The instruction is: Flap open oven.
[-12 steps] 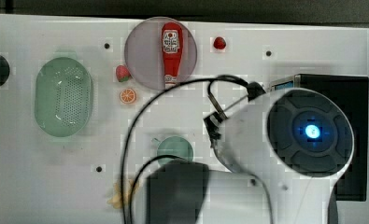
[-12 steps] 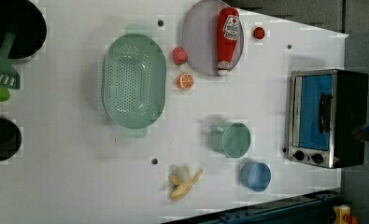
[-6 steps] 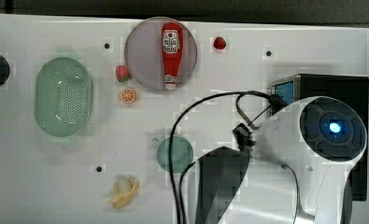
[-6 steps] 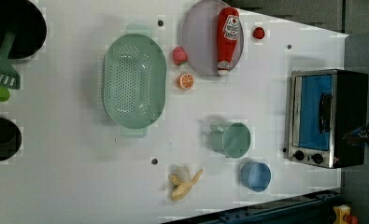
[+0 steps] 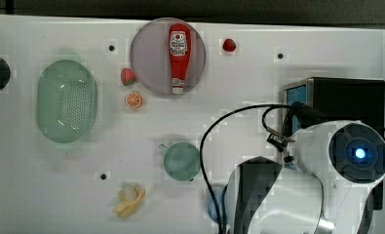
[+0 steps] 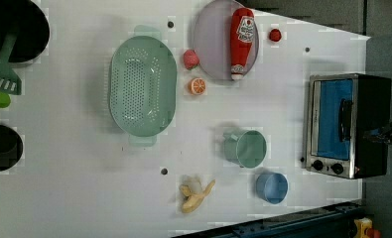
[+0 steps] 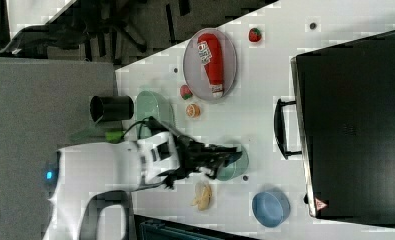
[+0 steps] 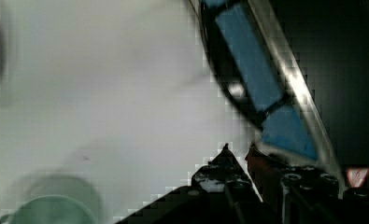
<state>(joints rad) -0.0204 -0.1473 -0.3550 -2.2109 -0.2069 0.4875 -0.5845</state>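
Since earlier, arm swung toward oven (image 6: 347,126), at bench (image 6: 84,188) edge past green mug (image 6: 245,148). Door shut. Tool (image 8: 238,156) near handle (image 7: 280,129), jaws nearly together, empty. Hook handle's top, pull outward and down.

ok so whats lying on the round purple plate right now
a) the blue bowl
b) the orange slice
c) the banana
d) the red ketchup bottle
d: in the left view the red ketchup bottle lies lengthwise on the purple plate, while the banana, orange slice and blue bowl sit on the white table.
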